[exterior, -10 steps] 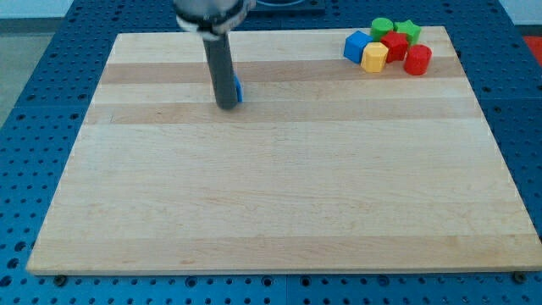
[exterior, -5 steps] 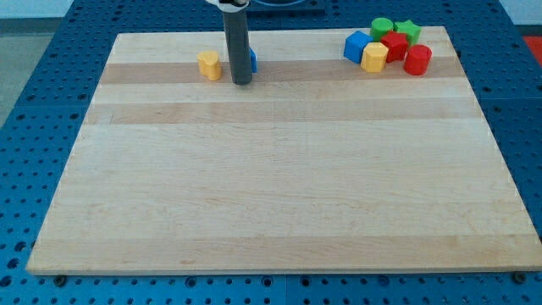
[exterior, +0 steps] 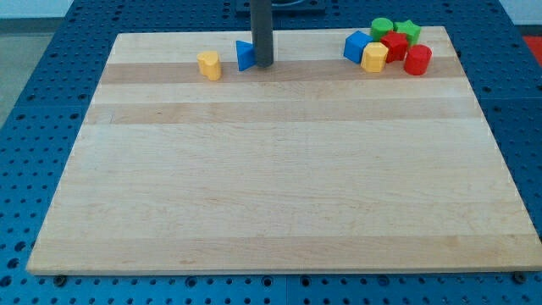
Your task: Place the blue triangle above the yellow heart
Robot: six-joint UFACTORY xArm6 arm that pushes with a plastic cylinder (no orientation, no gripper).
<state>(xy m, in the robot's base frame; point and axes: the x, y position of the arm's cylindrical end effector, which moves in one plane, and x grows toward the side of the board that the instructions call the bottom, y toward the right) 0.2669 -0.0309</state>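
The blue triangle (exterior: 246, 56) lies on the wooden board (exterior: 279, 169) near the view's top, left of centre. The yellow heart (exterior: 209, 64) lies just to its left and slightly lower, a small gap between them. My tip (exterior: 263, 64) stands right against the blue triangle's right side. The rod rises from there out of the view's top.
A cluster of blocks sits at the board's top right: a blue block (exterior: 356, 46), a yellow block (exterior: 374, 57), a red block (exterior: 394, 46), a red cylinder (exterior: 417, 60), a green cylinder (exterior: 382, 28) and a green star (exterior: 408, 31).
My tip has moved to the view's right and up, from the blue triangle's left side to its right side. The triangle has shifted up and right; the yellow heart has come into view.
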